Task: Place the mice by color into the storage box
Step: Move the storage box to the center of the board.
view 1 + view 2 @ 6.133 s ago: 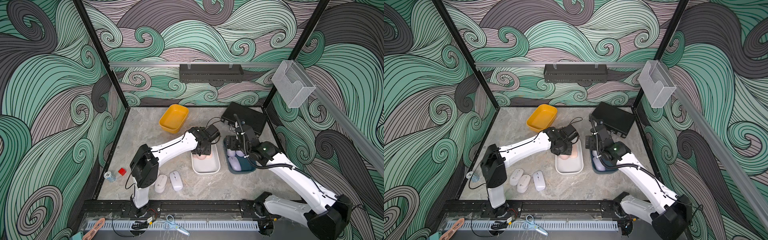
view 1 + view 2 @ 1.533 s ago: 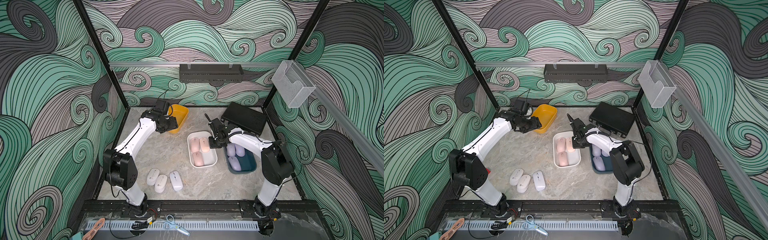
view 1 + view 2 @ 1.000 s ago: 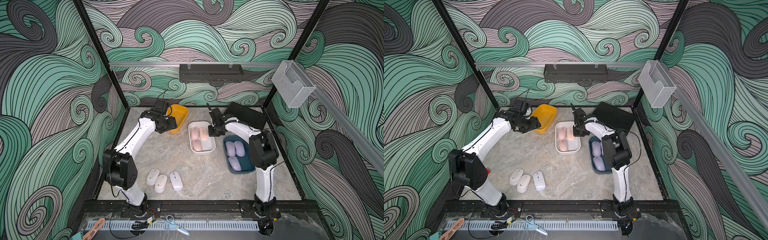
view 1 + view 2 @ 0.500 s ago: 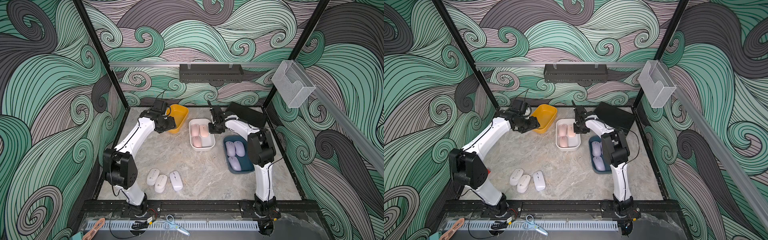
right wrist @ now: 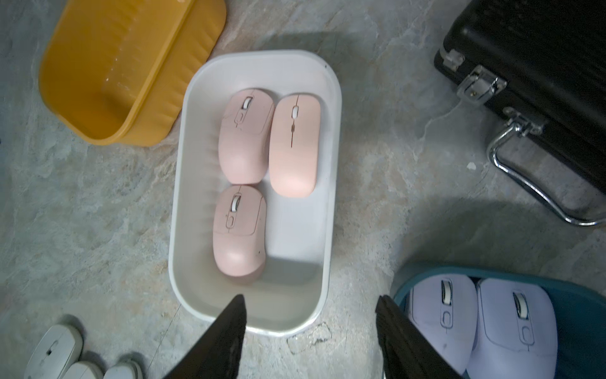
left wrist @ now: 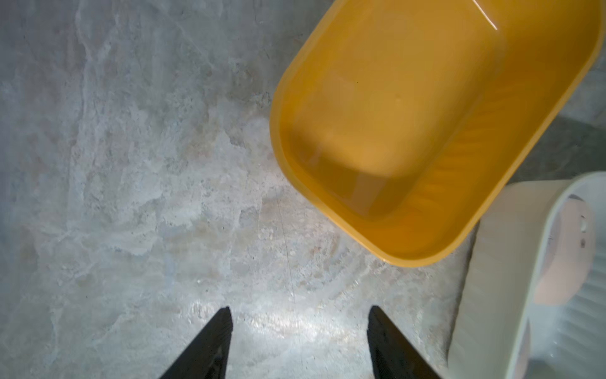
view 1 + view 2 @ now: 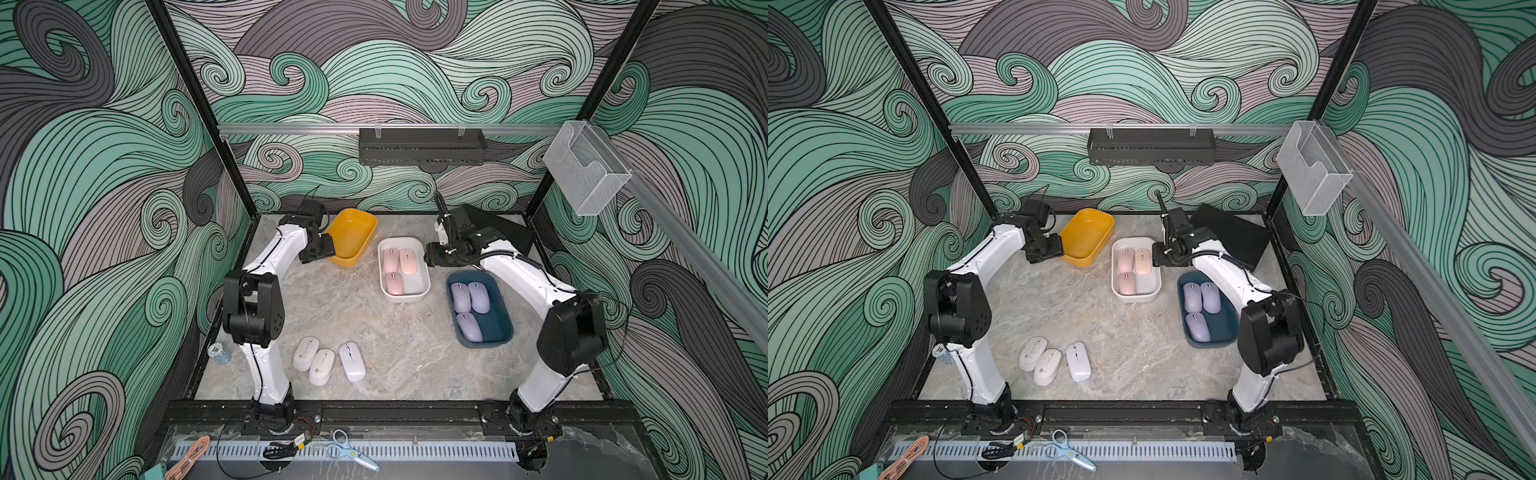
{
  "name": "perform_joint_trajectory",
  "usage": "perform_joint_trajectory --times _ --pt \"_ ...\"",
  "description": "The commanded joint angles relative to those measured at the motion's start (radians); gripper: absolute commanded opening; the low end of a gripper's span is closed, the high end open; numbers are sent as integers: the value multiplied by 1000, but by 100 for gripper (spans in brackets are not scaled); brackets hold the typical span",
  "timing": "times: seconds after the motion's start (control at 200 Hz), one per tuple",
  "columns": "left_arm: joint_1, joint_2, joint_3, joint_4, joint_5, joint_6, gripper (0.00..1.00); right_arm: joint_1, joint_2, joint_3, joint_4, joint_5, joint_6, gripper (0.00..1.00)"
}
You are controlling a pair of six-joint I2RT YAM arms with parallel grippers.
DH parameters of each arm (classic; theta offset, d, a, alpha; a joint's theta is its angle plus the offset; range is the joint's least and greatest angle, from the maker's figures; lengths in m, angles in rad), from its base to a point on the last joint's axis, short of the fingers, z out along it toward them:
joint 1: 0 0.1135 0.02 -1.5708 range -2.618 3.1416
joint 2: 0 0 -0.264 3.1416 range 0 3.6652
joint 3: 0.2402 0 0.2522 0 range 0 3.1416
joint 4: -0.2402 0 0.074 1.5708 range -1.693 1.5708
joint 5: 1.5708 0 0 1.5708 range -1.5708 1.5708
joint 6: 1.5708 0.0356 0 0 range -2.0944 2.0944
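White tray (image 7: 417,293) has been pushed toward 12 o'clock; right gripper (image 5: 311,298) and left gripper (image 6: 299,311) are being held released.
Three pink mice (image 5: 244,137) are being kept in it, three lavender mice (image 7: 469,297) in the blue tray (image 7: 503,328) at 3 o'clock, three off-white mice (image 7: 322,365) at 7 o'clock; "10" is being shown on a chip (image 7: 215,350).

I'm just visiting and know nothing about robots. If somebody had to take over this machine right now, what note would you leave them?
Left claw: open, empty, above the table beside the yellow bin.
Right claw: open, empty, beside the white bin.
Done: three pink mice lie in the white bin; three lavender mice lie in the blue bin.
Left: three off-white mice lie side by side on the table near the front. The yellow bin holds nothing, so it is probably meant for them.
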Motion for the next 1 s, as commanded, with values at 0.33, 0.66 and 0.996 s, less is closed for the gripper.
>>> perform_joint_trajectory --times 0.33,0.66,0.996 --pt "19 332 391 -62 -132 196 64 6 -292 -241 1 15 -15 74" --pt "45 498 608 -79 -73 251 64 6 -343 -266 -2 24 -38 75" --pt "45 505 599 -87 -49 275 50 6 -361 -258 0 5 -23 74"
